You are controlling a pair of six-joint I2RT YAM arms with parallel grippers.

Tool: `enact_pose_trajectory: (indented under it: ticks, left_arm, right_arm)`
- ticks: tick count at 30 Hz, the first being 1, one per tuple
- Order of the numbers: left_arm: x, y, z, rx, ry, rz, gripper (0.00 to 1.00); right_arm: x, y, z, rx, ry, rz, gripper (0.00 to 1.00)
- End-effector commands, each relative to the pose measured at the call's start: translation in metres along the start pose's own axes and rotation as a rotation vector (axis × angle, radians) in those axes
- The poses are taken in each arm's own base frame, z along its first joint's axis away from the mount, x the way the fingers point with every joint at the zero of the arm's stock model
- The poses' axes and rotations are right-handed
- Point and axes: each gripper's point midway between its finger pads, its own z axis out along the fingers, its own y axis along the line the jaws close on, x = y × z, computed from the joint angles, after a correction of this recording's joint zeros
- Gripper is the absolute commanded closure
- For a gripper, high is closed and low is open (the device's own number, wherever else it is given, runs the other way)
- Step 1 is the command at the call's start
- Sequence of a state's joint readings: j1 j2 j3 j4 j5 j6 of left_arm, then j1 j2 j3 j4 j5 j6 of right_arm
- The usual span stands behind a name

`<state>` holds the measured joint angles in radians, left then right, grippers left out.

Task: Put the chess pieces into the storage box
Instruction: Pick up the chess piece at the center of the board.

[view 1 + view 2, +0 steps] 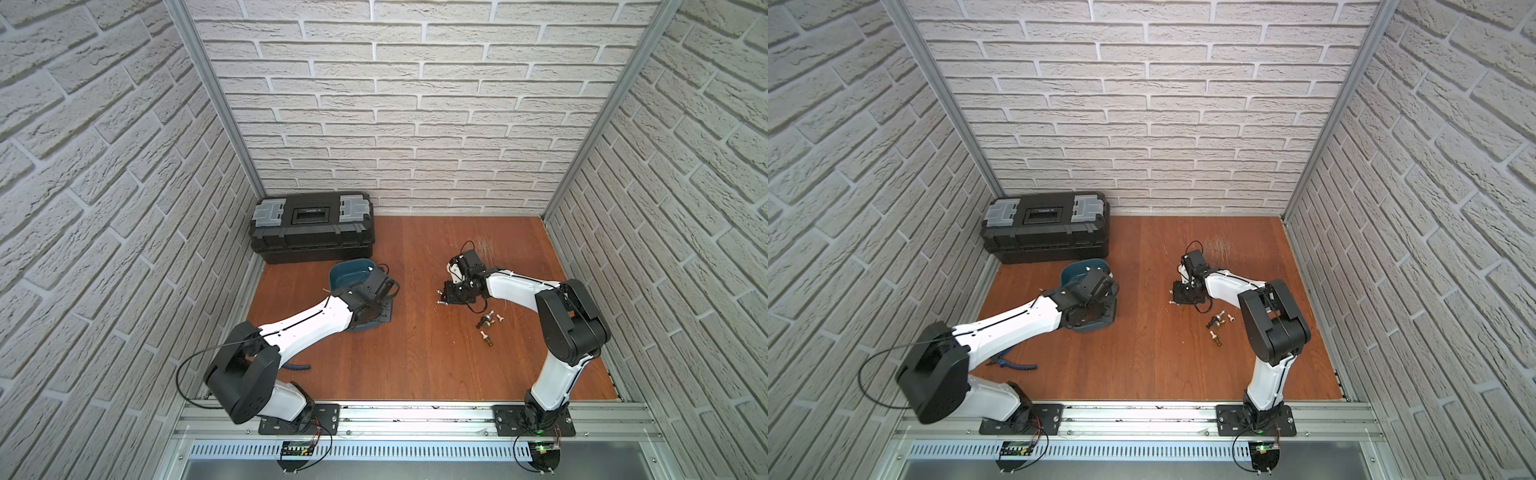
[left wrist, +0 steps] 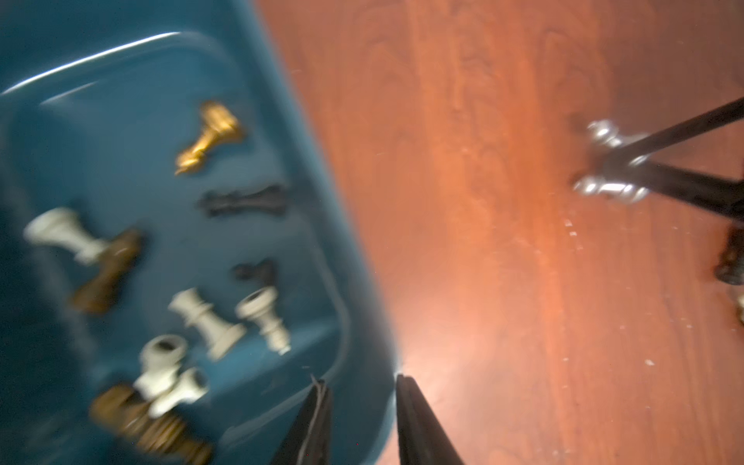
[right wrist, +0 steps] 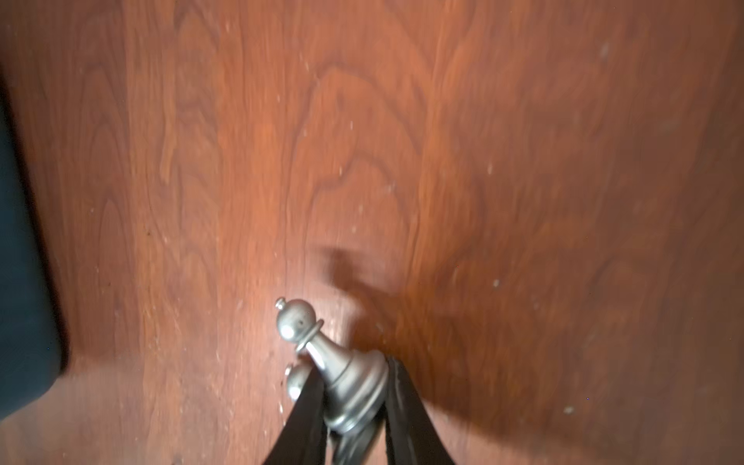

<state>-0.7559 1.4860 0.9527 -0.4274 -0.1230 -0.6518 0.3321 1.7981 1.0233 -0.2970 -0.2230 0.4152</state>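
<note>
1. Brick-patterned walls [image 1: 415, 124] close in a reddish wooden tabletop [image 1: 415, 365]; nearest, blue-handled pliers [image 1: 1017, 366] lie by the left arm, clear of the work.
2. Near right, loose chess pieces [image 1: 489, 326] lie toppled, not yet boxed.
3. Mid-right, the right tool [image 3: 356, 372] is clenched on a silvery piece [image 3: 306, 326], with a second silvery piece [image 3: 295, 382] wedged beside one finger. That second one looks barely caught and could drop on the way across.
4. Mid-left, the storage box [image 2: 120, 80] holds about ten pieces. The left tool [image 2: 359, 379] hovers part-open and empty over its right rim, in the incoming path, so the arms could collide.
5. Farthest, a black toolbox [image 1: 313, 232] sits closed behind the box, out of the way.
</note>
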Motion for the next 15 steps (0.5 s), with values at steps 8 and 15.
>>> enact_pose_trajectory:
  ticks: [8, 15]
  left_arm:
    - [-0.033, -0.048, 0.009, 0.064, -0.084, 0.028, 0.67]
    - [-0.031, -0.04, -0.004, 0.047, -0.099, 0.016, 0.68]
  right_arm:
    - [-0.025, 0.038, -0.038, -0.189, -0.207, -0.019, 0.81]
    - [-0.031, 0.052, -0.05, -0.263, -0.256, -0.029, 0.8]
